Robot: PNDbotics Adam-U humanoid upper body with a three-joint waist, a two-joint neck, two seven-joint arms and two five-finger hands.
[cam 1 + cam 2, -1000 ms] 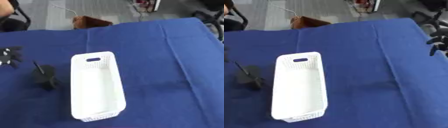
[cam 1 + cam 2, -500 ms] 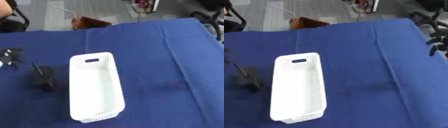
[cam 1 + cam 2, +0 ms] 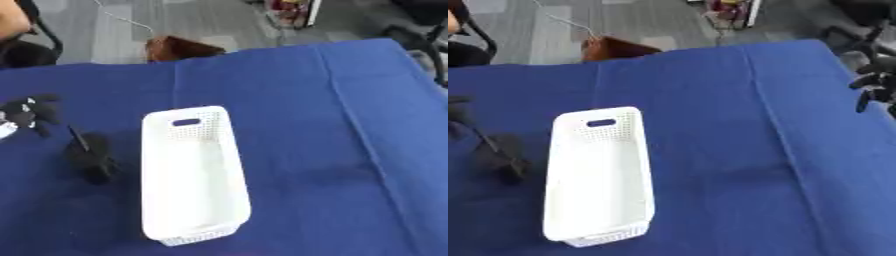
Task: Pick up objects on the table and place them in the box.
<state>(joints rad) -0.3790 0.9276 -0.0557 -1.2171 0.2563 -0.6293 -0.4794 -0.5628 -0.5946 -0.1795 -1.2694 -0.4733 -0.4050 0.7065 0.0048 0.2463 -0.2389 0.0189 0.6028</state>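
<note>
- Worktop (image 3: 289,100): covered in blue cloth.
- Box (image 3: 192,175): white, perforated, long and narrow, standing upright left of centre on the cloth. Handle slot at its far end. Nothing visible inside.
- Object (image 3: 90,157): black, shape unclear, with a thin stem toward the far side. Lies on the cloth just left of the box, apart from it.
- Left hand (image 3: 26,112): at left edge, beyond the object and apart from it. Fingers curled, nothing held.
- Right hand (image 3: 874,82): at right edge, well away from the box. Fingers hang relaxed and apart, holding nothing.
</note>
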